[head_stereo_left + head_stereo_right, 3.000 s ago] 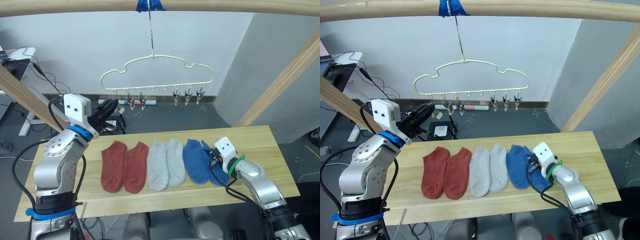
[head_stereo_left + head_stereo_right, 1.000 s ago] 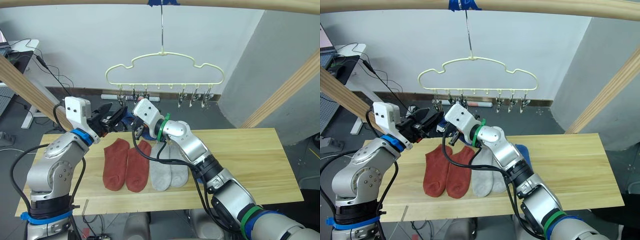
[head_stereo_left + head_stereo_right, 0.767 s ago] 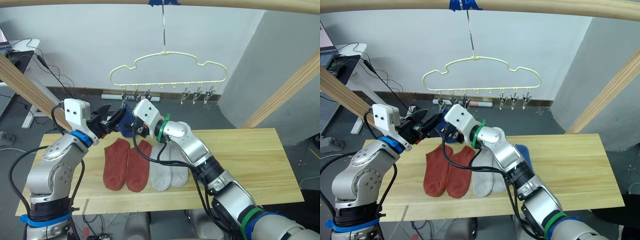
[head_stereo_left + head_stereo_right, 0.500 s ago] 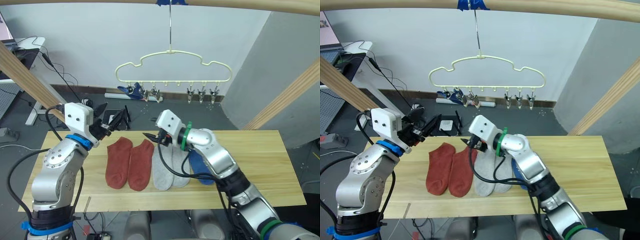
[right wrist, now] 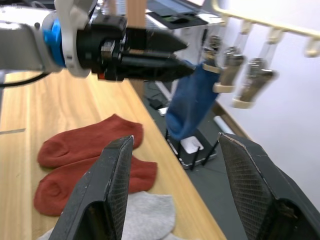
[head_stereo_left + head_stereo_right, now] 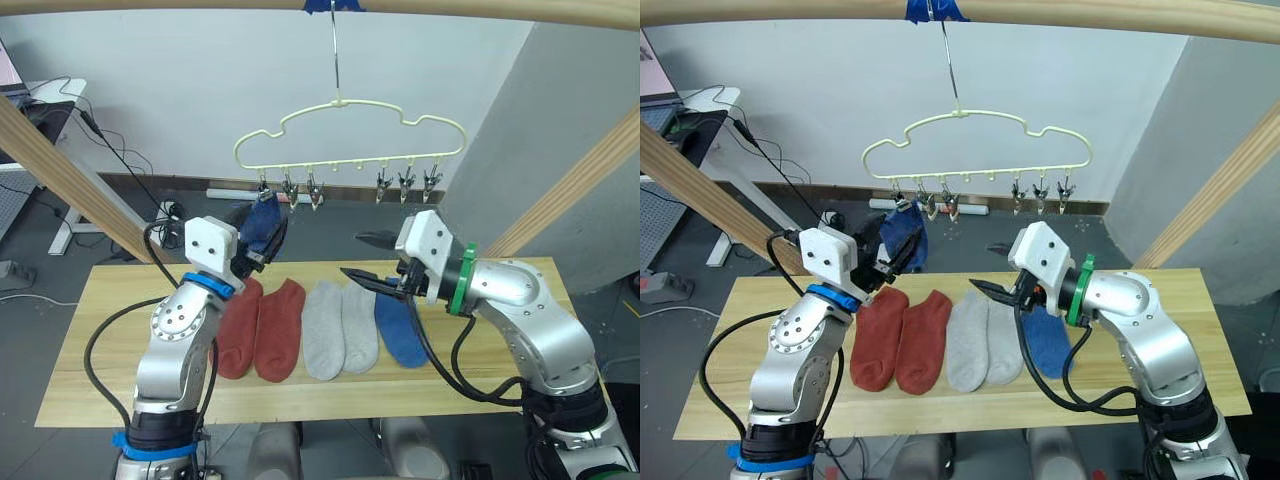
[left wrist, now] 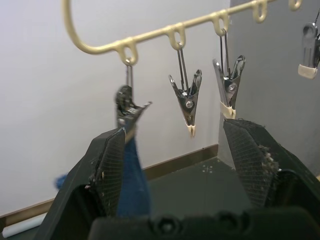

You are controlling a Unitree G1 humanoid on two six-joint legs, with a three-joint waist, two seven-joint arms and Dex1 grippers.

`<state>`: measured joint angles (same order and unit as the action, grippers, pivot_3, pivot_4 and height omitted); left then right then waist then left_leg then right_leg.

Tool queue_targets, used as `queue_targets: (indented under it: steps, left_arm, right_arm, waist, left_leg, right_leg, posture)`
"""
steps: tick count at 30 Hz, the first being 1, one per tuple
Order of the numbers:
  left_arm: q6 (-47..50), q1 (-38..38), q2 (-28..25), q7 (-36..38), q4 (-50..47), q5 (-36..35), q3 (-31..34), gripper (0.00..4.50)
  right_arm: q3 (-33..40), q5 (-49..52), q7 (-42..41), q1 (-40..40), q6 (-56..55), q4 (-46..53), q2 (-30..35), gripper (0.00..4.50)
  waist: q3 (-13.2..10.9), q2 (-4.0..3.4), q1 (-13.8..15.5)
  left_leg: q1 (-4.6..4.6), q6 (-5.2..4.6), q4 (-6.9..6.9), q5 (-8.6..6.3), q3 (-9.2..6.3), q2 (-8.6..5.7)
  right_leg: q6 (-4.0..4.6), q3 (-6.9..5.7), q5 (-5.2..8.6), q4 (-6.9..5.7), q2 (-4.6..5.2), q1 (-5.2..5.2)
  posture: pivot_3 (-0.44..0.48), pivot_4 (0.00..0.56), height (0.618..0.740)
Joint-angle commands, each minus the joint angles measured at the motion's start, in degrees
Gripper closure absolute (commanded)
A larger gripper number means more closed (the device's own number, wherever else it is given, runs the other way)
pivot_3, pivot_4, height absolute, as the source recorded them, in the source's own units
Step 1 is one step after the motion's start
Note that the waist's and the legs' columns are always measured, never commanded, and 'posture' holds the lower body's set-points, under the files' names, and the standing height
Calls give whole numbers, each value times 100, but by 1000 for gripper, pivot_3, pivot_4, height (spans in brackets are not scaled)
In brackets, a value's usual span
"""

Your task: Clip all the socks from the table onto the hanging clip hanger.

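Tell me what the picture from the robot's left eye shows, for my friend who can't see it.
One blue sock hangs from the leftmost clip of the clip hanger, with the open left gripper right beside it. Five socks lie in a row on the table: two red, two grey, one blue. The open right gripper hovers above them.

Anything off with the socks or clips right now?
Nothing looks wrong. One blue sock hangs from the leftmost clip of the clip hanger; five socks lie in a neat row on the table. Both hands are open and empty.
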<state>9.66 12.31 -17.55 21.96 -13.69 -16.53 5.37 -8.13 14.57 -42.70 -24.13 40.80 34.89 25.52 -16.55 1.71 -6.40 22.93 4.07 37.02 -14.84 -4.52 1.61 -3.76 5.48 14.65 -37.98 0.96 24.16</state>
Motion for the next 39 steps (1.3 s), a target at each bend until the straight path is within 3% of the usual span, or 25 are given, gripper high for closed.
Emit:
queue_targets:
  steps: [1,6,23,39]
  left_arm:
    - [-257,147,121,40,68,42,-79,1056]
    - [-441,376,294,-101,421,149,-60,2179]
    - [-1157,1146,713,-586,1386,557,-36,2179]
    - [-1289,1342,769,-902,1484,622,-5,2179]
  right_arm:
    - [234,255,153,-10,98,409,52,1690]
    - [319,437,225,87,184,550,238,1659]
    - [429,826,517,173,246,647,477,1659]
    - [403,940,583,242,95,548,526,1659]
  waist:
    - [0,0,-8]
    - [0,1,-20]
    - [-2,3,-131]
    - [-2,3,-172]
  left_leg:
    - [0,0,-1,0,-1,0]
    - [1,0,0,0,0,0]
    - [1,0,0,0,0,0]
    - [1,0,0,0,0,0]
  right_leg:
    - [0,-1,0,0,0,0]
    - [0,-1,0,1,0,-1]
    - [-1,-1,0,3,-2,-2]
    - [-2,-1,0,3,-2,-2]
  posture:
    - [-201,299,740]
    - [-220,299,740]
    - [-244,294,740]
    - [-244,290,740]
